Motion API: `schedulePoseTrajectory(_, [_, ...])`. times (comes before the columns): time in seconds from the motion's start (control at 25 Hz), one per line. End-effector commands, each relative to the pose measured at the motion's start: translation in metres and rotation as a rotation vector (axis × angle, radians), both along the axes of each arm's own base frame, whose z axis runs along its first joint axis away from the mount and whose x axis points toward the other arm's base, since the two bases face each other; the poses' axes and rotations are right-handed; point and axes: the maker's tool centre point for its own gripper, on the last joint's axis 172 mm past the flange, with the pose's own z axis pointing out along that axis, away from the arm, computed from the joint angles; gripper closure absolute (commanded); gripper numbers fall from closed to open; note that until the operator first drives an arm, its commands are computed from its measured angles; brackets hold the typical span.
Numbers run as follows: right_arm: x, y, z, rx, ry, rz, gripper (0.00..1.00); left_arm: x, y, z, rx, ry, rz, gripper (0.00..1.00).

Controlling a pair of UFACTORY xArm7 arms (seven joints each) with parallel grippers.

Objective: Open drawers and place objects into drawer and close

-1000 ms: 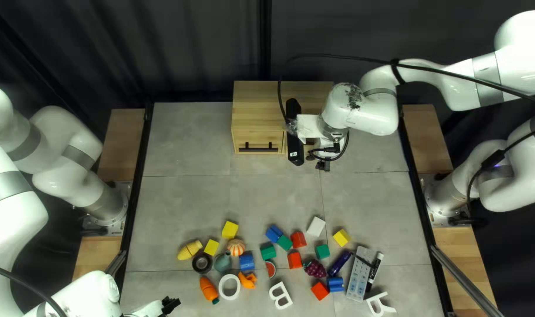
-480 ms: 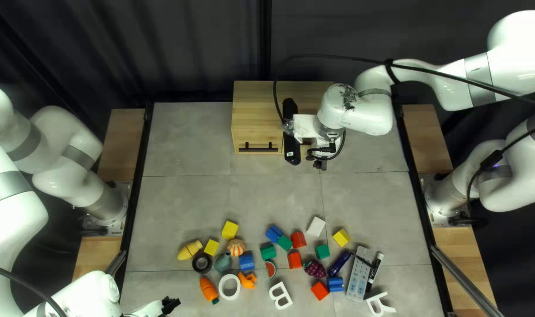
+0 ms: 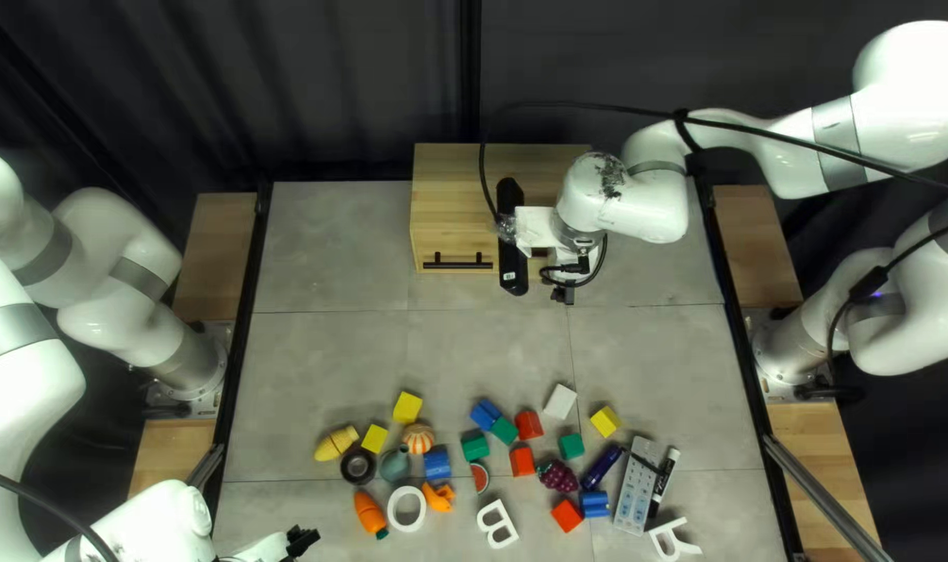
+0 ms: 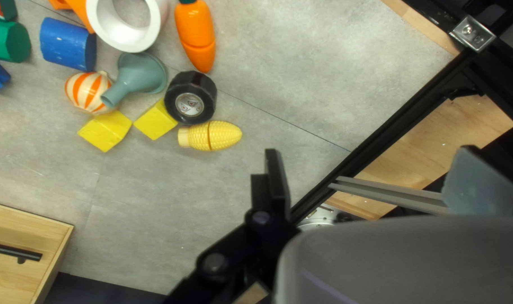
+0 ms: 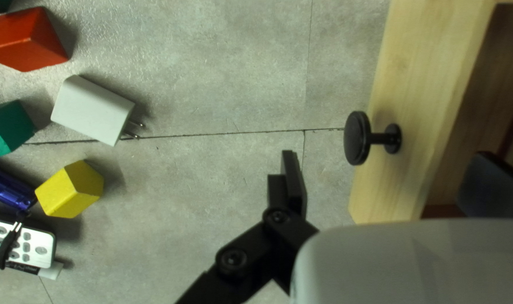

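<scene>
A: Where's the drawer?
B: The drawer [image 5: 417,73] is at the cabinet [image 3: 458,193], partly hidden under the right arm [image 3: 641,203]. In the right wrist view, its front and round knob [image 5: 358,138] lie ahead of the right gripper [image 3: 562,295], within the span between its fingers. It stands open, its hollow showing past the front.
A: Is that gripper holding the knob?
B: No, the right gripper [image 5: 385,155] is released, its fingers wide apart.
A: What's the drawer made of?
B: Pale wood, straight-grained and smooth, with a darker reddish inside. The knob is a black disc on a short stem.
A: And the cabinet?
B: Light wood too, boxy, with a slim black bar handle [image 3: 458,263] beside the right arm.
A: What's further out?
B: A white plug [image 5: 93,110] with two thin metal prongs, a yellow block [image 5: 70,188] with flat faces, and mottled grey tabletop [image 5: 211,186].
A: And the left gripper [image 3: 302,539]?
B: Spread as well, nothing held. Near it are a ribbed yellow corn [image 4: 210,135], a glossy black tape roll [image 4: 190,97] and a smooth orange carrot [image 4: 195,34].
</scene>
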Motion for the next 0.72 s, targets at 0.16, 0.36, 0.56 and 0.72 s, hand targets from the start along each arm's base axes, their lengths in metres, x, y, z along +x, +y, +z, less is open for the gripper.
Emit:
schedulePoseTrajectory(0.16, [0.0006,0.0044,-0.0005,0.008,0.014,-0.010,0.00,0.0000,0.0000,0.0000,0.000,0.000,0.000,0.00])
schedulePoseTrajectory(0.36, [0.0017,0.0065,-0.0032,0.005,0.018,-0.002,0.00,0.0000,0.0000,0.0000,0.000,0.000,0.000,0.00])
schedulePoseTrajectory(0.56, [0.0034,0.0069,-0.0053,0.002,0.015,0.002,0.00,0.0000,0.0000,0.0000,0.000,0.000,0.000,0.00])
schedulePoseTrajectory(0.72, [0.0059,0.0067,-0.0070,0.009,0.009,0.001,0.00,0.0000,0.0000,0.0000,0.000,0.000,0.000,0.00])
